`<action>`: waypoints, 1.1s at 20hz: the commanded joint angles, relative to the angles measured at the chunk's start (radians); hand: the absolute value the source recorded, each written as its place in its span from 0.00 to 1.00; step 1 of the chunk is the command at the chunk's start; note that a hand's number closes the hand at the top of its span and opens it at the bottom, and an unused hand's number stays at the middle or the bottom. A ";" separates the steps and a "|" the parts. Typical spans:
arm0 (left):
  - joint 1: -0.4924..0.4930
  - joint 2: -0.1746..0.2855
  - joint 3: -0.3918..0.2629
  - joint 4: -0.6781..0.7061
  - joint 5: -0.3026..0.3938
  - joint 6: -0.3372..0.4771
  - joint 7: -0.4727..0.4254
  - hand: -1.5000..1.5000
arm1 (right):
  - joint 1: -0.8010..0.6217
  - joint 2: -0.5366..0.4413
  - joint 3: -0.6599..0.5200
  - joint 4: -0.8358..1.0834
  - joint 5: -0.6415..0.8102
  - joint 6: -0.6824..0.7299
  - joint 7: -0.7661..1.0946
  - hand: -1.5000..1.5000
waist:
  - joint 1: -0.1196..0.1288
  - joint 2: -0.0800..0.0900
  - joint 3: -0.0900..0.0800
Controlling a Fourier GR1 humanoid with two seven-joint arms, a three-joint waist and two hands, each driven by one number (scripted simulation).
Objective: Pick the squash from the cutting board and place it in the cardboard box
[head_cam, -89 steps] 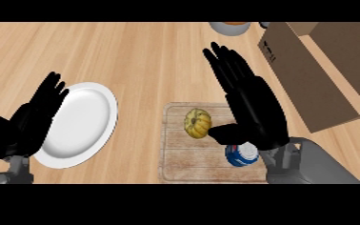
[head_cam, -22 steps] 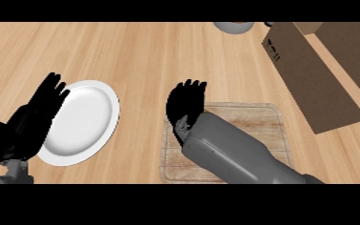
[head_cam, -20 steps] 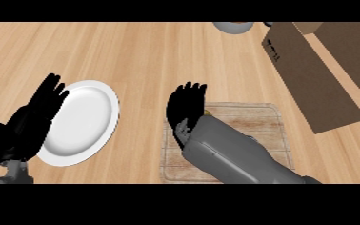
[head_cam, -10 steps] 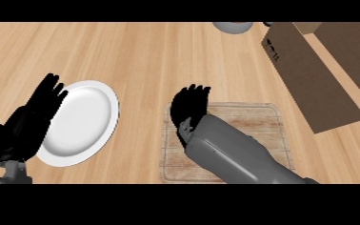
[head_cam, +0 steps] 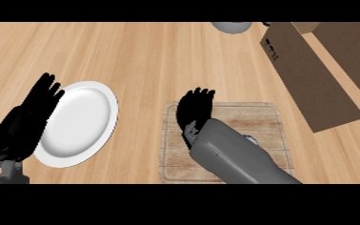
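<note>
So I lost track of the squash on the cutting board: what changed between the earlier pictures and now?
The right robot hand came down and leftward over the cutting board, onto the spot where the squash lay; the squash is now hidden. Whether it is gripped cannot be seen. The left robot hand, plate and box stayed put.

You see the right hand [head_cam: 193, 108] over the cutting board's [head_cam: 260, 119] left part. The left hand [head_cam: 28, 121] rests, fingers straight, at the plate's [head_cam: 84, 119] edge, and the cardboard box [head_cam: 309, 76] sits at right.
</note>
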 commanded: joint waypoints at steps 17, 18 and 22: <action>-0.027 -0.025 0.023 0.005 -0.029 -0.019 0.014 0.50 | -0.051 -0.169 -0.412 0.120 0.021 -0.268 -0.300 1.00 | 0.007 0.026 0.004; -0.036 -0.008 0.044 -0.005 0.003 -0.037 0.037 0.50 | -0.044 -0.190 -0.429 0.130 0.013 -0.279 -0.342 1.00 | 0.009 0.016 0.003; -0.054 -0.044 0.001 -0.002 -0.044 -0.015 0.031 0.50 | -0.158 -0.189 -0.492 0.390 0.047 -0.361 -0.462 1.00 | 0.031 0.017 0.001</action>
